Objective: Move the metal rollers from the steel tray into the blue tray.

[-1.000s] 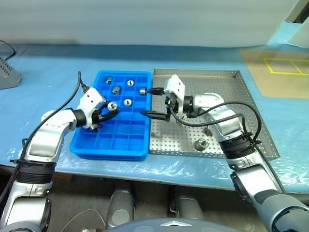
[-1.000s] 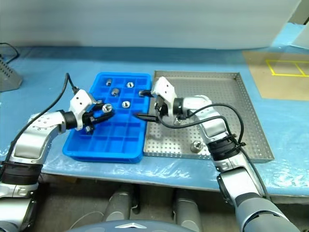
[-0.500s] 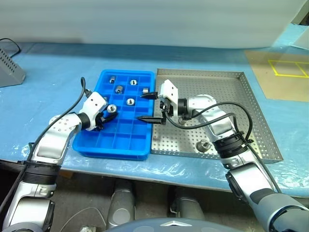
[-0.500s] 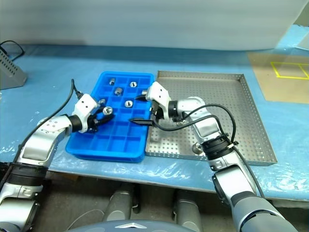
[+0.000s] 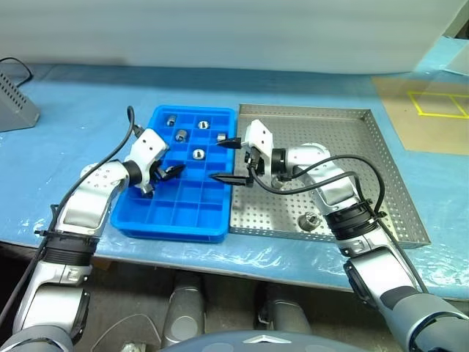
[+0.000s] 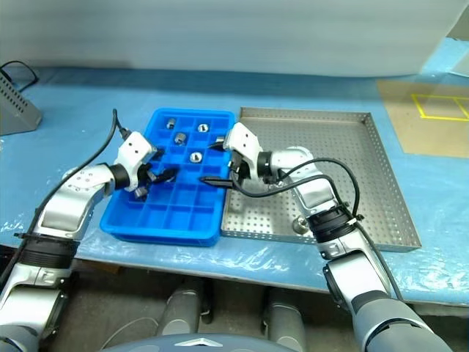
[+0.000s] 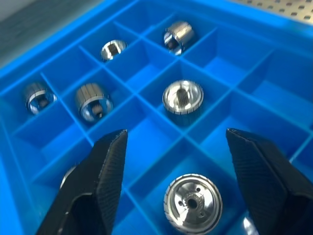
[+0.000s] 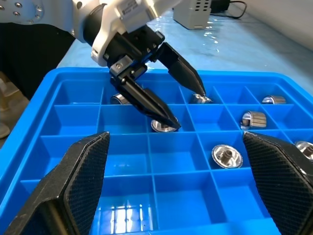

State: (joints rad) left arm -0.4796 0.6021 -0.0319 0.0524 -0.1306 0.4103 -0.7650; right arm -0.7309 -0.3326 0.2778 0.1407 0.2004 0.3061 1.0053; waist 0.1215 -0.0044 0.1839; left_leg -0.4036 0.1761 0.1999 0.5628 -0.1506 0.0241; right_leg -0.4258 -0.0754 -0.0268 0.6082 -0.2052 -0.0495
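In the left wrist view a roller [image 7: 68, 177] at 8 o'clock is mostly hidden behind the left gripper's finger [image 7: 98, 181], and another bright bit [image 7: 248, 226] at 5 o'clock is cut off by the bottom edge, too little to name. In the right wrist view the roller [image 8: 164, 126] under the left gripper [image 8: 188, 105] is partly covered by its lower finger; a second [image 8: 119, 99] sits half behind that finger. In the head views the roller [image 5: 308, 219] on the steel tray [image 5: 381, 176] is partly hidden by the right arm, at 7 o'clock of the tray
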